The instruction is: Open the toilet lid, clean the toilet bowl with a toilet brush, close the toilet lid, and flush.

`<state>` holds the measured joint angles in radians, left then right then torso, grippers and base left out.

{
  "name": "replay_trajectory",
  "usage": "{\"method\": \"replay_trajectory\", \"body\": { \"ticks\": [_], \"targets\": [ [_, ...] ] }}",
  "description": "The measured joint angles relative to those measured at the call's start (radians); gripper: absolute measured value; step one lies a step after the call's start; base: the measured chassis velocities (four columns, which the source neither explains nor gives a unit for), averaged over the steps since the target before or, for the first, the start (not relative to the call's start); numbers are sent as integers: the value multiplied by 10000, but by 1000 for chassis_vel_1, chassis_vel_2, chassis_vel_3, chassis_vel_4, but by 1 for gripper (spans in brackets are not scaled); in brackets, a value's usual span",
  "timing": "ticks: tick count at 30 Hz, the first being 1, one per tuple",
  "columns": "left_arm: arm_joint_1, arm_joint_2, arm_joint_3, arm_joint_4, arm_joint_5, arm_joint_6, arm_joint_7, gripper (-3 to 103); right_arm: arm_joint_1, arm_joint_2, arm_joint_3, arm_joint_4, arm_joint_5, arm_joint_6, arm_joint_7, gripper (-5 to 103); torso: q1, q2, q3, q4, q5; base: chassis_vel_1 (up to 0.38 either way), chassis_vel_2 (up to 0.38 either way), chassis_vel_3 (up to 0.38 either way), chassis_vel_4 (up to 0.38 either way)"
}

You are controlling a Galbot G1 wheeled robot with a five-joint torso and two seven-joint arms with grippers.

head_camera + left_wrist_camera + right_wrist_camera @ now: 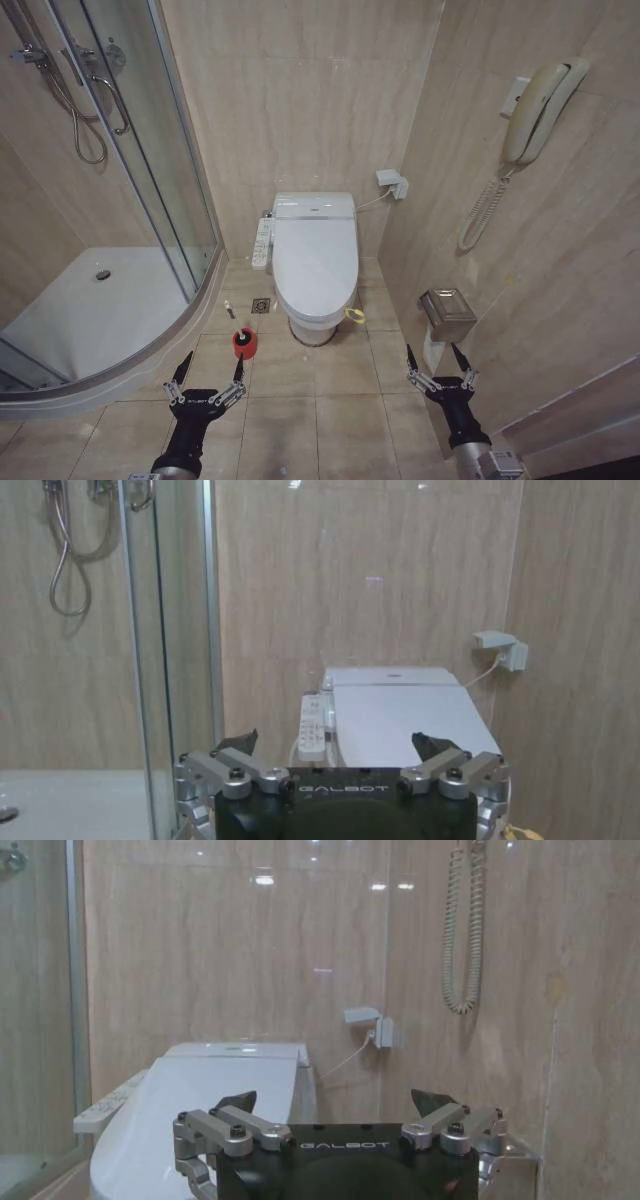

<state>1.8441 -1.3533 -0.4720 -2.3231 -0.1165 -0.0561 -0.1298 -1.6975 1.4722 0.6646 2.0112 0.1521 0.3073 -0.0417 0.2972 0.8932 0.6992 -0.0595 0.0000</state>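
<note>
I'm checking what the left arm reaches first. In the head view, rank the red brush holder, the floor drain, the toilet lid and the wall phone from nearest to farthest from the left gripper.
From the left gripper, open and low at the left:
1. Red brush holder, just ahead of its fingertips.
2. Floor drain, beyond the holder, beside the toilet's base.
3. Toilet lid, closed, centre.
4. Wall phone, high on the right wall.

I see a glass shower on my left with a hose hanging inside. A wall phone is on my right, above a shiny paper holder.
</note>
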Motion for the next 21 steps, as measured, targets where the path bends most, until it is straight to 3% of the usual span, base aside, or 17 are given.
{"method": "replay_trajectory", "body": {
  "ticks": [21],
  "targets": [
    [0, 0, 0, 0, 0, 0, 0, 100, -151, 28, -2, 2, 13, 139, 17, 100, 0, 0, 0, 0, -1, 0, 0, 0, 0]
  ]
}}
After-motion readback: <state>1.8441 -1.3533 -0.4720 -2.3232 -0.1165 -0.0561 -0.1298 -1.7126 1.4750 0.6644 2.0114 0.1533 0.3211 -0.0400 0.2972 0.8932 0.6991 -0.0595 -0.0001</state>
